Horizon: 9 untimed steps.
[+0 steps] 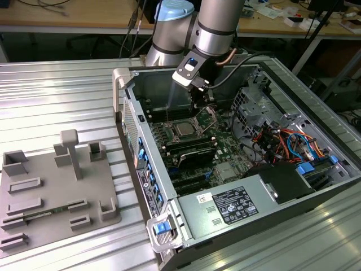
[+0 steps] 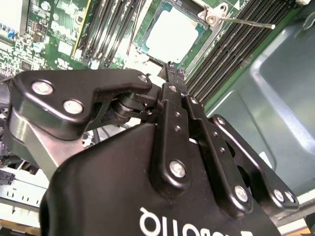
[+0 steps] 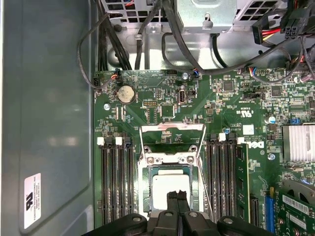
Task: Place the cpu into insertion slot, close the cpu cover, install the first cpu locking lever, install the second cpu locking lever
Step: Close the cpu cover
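I have the arm reaching down into the open computer case (image 1: 148, 141), which lies on the ribbed metal desk (image 1: 56, 84). The gripper (image 3: 177, 196) has its two fingers pressed together with nothing pinched between them. It hangs over one edge of the cpu (image 3: 167, 183); I cannot tell whether the tips touch the chip.

The cpu lies flat in the insertion slot (image 3: 145, 183), silver top up, between the two banks of long black memory slots (image 3: 115, 187). The cpu cover (image 3: 172, 128) is swung open. In the first wrist view its frame lies back on the side of the socket toward the coin cell battery (image 3: 126, 93), with green board showing through the cut-out. In the second wrist view a thin locking lever (image 2: 246, 21) sticks out from a pivot just beside a corner of the socket, unlatched.

In the exterior view a grey parts fixture (image 1: 51, 192) rests on the desk, well apart from the case on the exterior view's left.
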{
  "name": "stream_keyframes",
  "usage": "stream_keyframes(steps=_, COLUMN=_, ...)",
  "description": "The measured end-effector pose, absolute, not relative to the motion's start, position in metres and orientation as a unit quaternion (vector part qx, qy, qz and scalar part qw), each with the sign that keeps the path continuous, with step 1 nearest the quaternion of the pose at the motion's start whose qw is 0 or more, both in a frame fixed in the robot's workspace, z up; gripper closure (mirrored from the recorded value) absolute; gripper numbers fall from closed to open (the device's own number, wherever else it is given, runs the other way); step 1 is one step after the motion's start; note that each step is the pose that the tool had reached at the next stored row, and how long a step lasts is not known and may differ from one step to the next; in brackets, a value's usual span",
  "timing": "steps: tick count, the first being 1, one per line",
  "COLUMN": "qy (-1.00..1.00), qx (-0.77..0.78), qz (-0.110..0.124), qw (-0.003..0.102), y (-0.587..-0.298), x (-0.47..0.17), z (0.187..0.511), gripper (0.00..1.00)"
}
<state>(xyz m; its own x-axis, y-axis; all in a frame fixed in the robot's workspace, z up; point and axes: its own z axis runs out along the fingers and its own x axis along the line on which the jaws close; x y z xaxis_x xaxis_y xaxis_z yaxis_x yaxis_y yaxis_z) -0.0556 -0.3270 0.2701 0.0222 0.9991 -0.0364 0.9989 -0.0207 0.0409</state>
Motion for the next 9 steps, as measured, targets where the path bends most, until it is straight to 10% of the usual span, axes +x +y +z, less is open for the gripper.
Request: stream_keyframes(steps=9, qy=0.699, qx=0.714, qz=0.001, qw=0.027, y=-0.327, x=-0.0519, z=0.2702, gripper=0.89)
